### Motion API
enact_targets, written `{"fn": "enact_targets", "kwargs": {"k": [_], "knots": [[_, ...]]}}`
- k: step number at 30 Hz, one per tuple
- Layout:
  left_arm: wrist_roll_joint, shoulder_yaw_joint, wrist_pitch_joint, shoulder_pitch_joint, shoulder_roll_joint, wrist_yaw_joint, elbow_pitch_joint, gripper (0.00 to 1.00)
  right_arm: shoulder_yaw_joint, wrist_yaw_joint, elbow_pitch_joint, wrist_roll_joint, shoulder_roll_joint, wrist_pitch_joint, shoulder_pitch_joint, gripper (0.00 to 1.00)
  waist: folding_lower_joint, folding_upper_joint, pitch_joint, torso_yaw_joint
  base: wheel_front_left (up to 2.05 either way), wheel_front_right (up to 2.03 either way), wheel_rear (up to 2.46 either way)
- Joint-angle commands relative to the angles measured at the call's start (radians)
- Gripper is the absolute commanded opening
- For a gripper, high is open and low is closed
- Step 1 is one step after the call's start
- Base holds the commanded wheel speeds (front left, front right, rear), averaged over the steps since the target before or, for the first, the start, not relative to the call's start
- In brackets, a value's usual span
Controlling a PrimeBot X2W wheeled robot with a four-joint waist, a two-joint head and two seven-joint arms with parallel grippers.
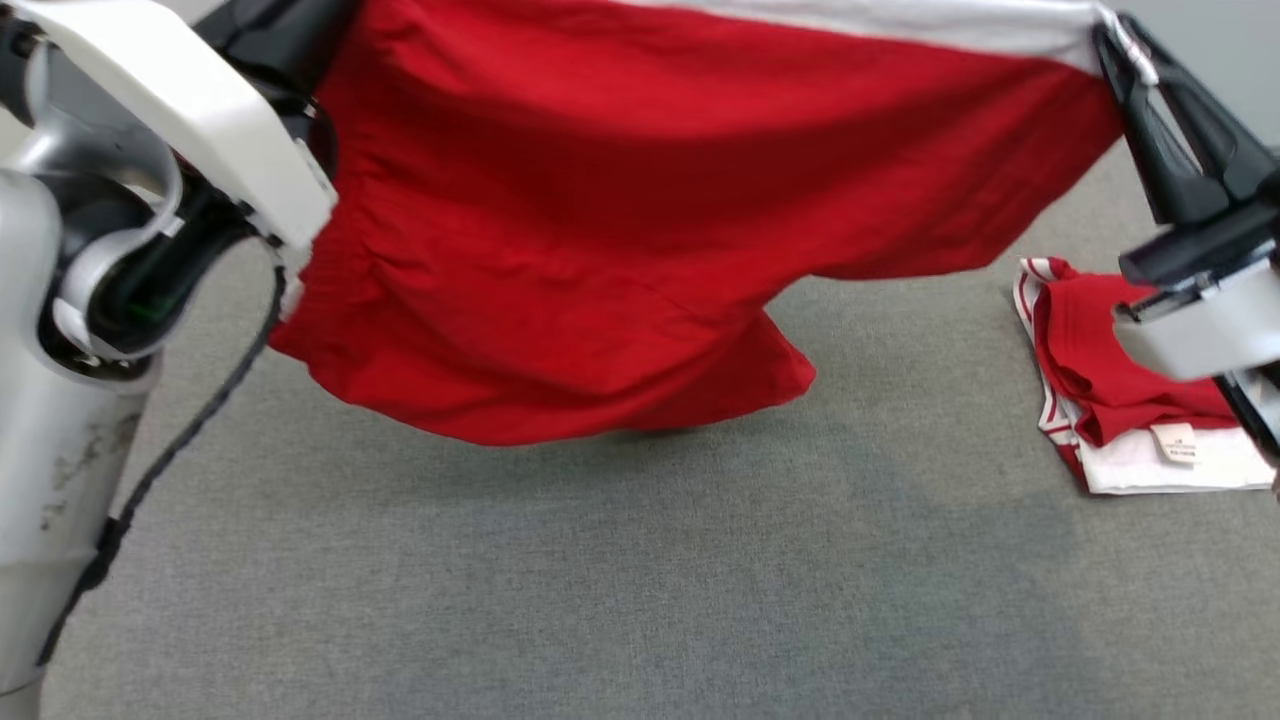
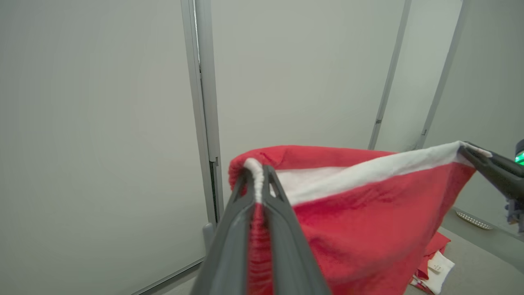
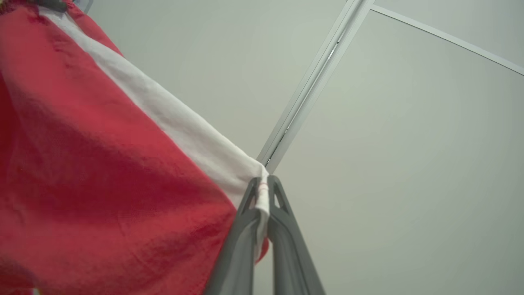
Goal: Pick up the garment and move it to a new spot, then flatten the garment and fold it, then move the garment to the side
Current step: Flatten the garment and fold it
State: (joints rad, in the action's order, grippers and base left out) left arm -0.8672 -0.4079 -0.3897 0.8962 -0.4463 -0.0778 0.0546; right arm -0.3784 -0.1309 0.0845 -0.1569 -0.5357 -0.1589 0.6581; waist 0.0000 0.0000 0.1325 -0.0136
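Hanging above the grey surface (image 1: pixel 600 580), the red garment (image 1: pixel 600 230) is stretched wide by its white-banded edge, left gripper (image 2: pixel 258 176) and right gripper (image 3: pixel 262 188) each clamped on one corner, probably so it lays down flat for folding, left of the folded pile (image 1: pixel 1120 400).

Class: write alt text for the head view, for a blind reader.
A red garment with a white band hangs stretched between the left end effector and right end effector above a grey surface. A folded red-and-white garment lies at the right.
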Motion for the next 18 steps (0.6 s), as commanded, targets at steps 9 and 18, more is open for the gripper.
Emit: {"fn": "enact_targets", "kwargs": {"k": [9, 18], "knots": [[0.061, 0.054, 0.083, 0.213, -0.024, -0.010, 0.155, 0.00, -0.145, 0.001, 0.138, 0.005, 0.008, 0.033, 0.362, 0.00, 0.0000, 0.0000, 0.237, -0.056, 0.00, 0.00, 0.00], [0.140, 0.039, 0.337, 0.543, 0.005, -0.051, 0.426, 0.00, -0.156, 0.001, 0.469, 0.084, 0.155, -0.059, 0.768, 0.00, 0.0000, 0.0000, 0.394, -0.094, 0.00, 0.00, 0.00]]}}
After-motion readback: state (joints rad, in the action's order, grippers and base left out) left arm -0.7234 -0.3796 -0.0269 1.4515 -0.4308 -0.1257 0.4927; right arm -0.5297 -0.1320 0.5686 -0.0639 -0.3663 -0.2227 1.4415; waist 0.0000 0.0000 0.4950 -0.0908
